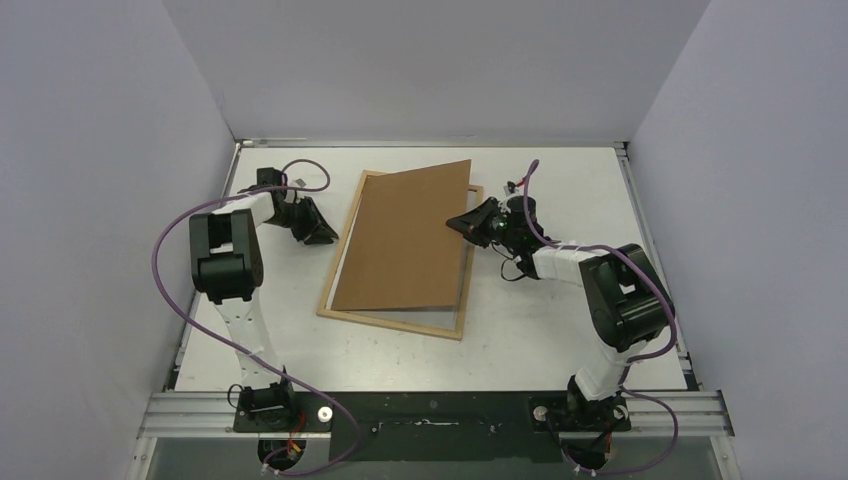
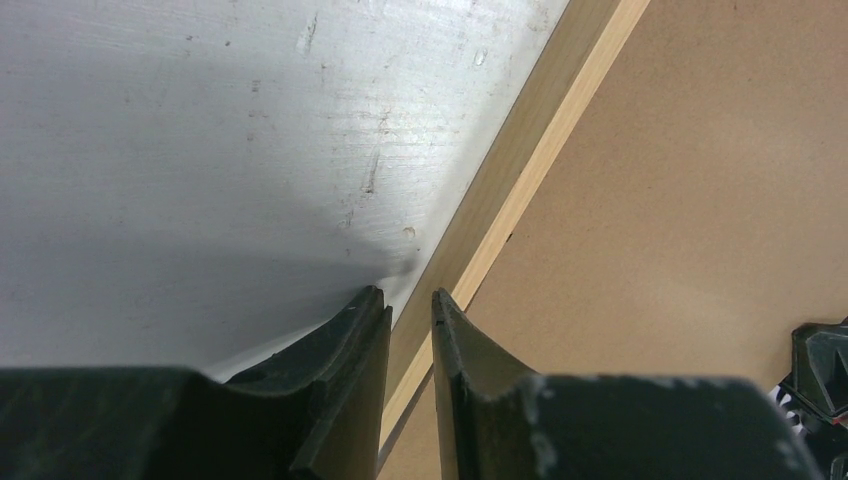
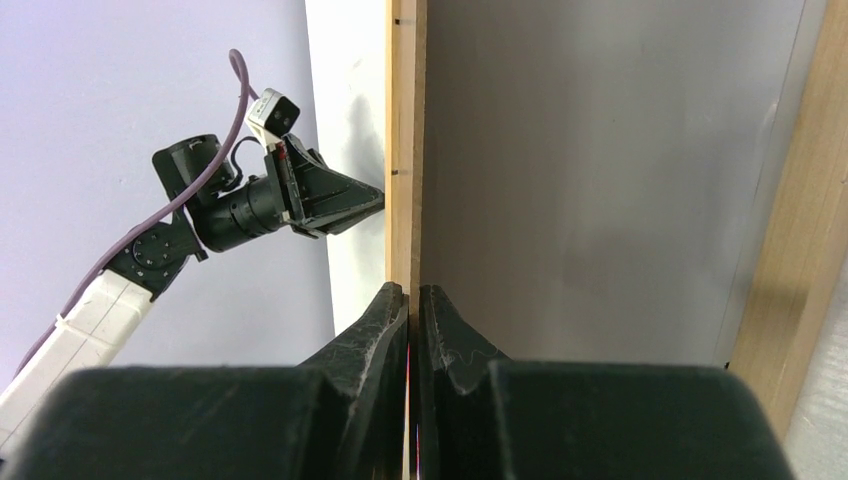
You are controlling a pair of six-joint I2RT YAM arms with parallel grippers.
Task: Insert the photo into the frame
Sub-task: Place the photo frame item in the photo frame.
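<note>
The light-wood frame (image 1: 390,322) lies flat on the table. The brown backing board (image 1: 410,235) rests on it at a tilt, its right side raised. My right gripper (image 1: 462,225) is shut on the board's right edge, which shows thin between the fingers in the right wrist view (image 3: 413,290). My left gripper (image 1: 328,236) sits at the frame's left rail (image 2: 530,170). Its jaws stand a narrow gap apart with the rail showing between them in the left wrist view (image 2: 408,295). The photo does not show in any view.
White table (image 1: 560,330) with grey walls on three sides. A metal rail (image 1: 430,412) runs along the near edge with both arm bases. The left arm's purple cable (image 1: 165,240) loops out to the left.
</note>
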